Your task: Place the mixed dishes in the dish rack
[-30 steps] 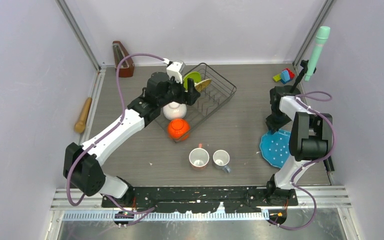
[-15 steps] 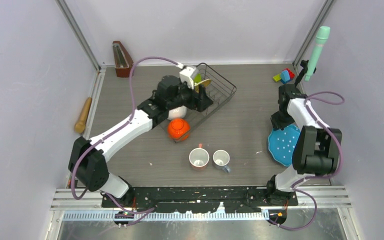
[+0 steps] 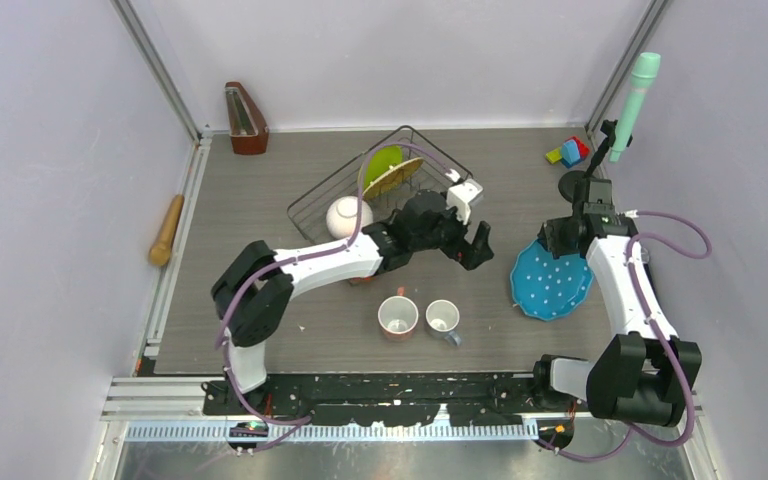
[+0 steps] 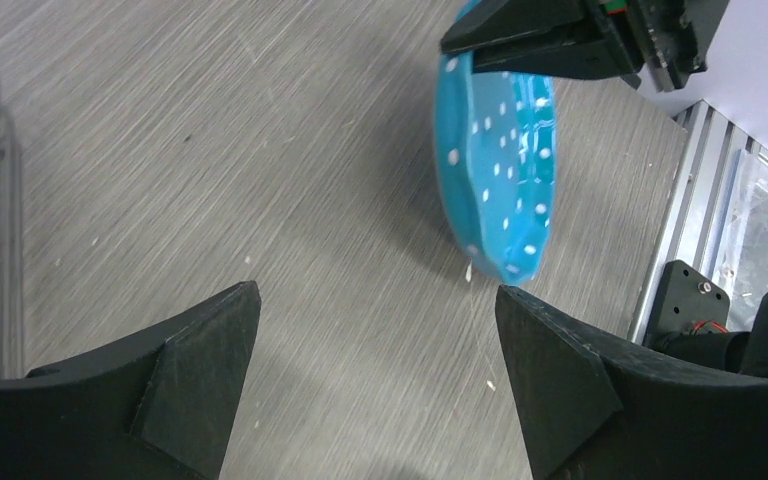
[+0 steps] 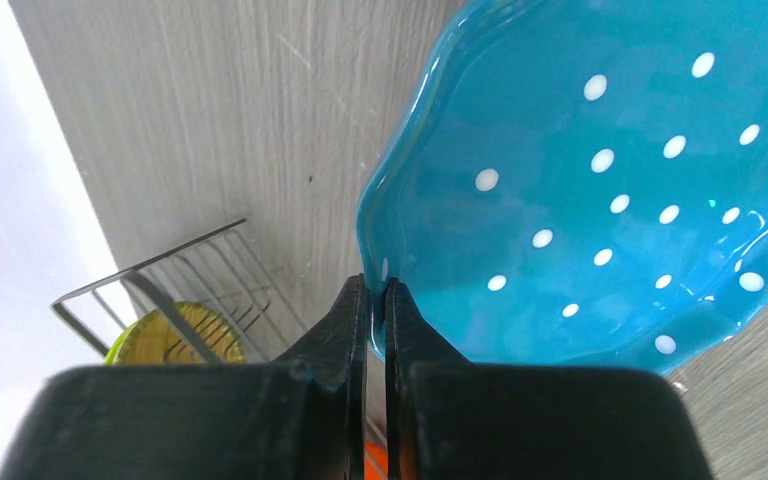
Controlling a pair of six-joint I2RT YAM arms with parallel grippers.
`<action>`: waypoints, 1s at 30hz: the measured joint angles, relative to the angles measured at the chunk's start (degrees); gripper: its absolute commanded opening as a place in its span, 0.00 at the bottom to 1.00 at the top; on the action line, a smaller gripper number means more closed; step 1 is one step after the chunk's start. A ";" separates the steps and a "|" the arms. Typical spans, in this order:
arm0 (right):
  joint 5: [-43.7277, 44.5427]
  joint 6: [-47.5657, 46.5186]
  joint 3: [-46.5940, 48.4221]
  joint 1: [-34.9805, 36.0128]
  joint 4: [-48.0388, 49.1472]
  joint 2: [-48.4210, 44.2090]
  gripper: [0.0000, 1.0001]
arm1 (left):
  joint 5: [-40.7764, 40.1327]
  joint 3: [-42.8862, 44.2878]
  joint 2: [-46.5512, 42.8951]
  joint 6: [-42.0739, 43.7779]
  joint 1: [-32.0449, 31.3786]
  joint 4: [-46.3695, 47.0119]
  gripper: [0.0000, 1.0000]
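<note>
The black wire dish rack [image 3: 452,172] holds the lime-green plate [image 3: 383,159], the yellow plate [image 3: 396,178] and the white bowl [image 3: 343,215]. My right gripper [image 3: 558,236] is shut on the rim of the white-dotted blue plate [image 3: 550,282], which it holds tilted; the right wrist view shows the grip [image 5: 375,285] on the plate [image 5: 600,200]. My left gripper [image 3: 475,247] is open and empty, just left of that plate [image 4: 495,150]. The pink mug [image 3: 397,316] and grey mug [image 3: 443,318] stand near the front. The orange bowl is almost hidden under my left arm.
A wooden metronome [image 3: 245,118] stands at the back left. A wooden pin [image 3: 167,230] lies by the left rail. Toy blocks [image 3: 570,151] and a green microphone on a stand [image 3: 635,100] are at the back right. The right rail is to the right of the blue plate.
My left arm has swung from over the rack's middle to the right, toward the blue plate, leaving the white bowl in the rack. My right gripper has lifted the plate.
</note>
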 measured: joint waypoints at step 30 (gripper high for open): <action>-12.39 10.10 -4.72 0.02 5.33 -8.02 0.00 | 8.04 12.61 16.09 10.01 -3.37 -3.96 0.66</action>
